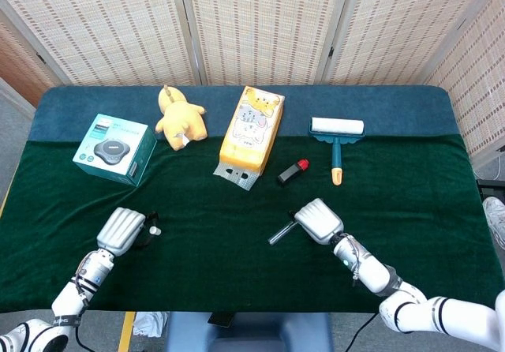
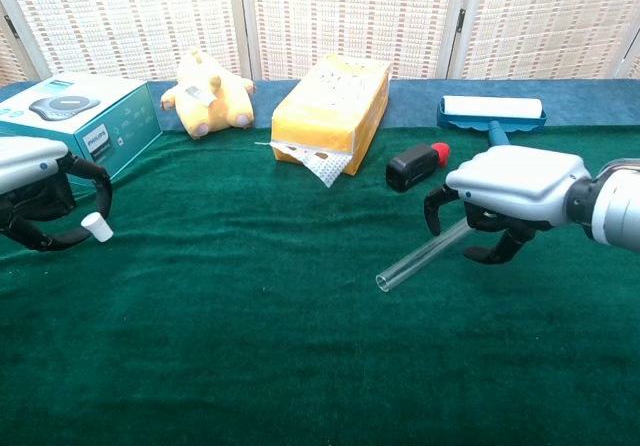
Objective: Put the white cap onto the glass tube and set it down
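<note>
In the head view, the clear glass tube lies slantwise on the dark green cloth at lower centre, its far end hidden under the silver right hand, which hovers palm-down over it. At lower left the silver left hand pinches the small white cap between its fingertips, well apart from the tube.

In the chest view, the right hand arches over the upper end of the tube with dark fingers curled down on either side; they look spread and not yet clamped, so it holds nothing. The tube's open mouth points toward the lower centre of the frame. At the left edge the left hand holds the cap clear of the cloth.

To do this step well, I judge the right hand should close near the covered end, leaving the open mouth free, and lift gently, since smooth glass may roll or slip.

The cloth is velvety and slightly rippled over a table with a blue strip at the back; woven cream screens stand behind.
</note>
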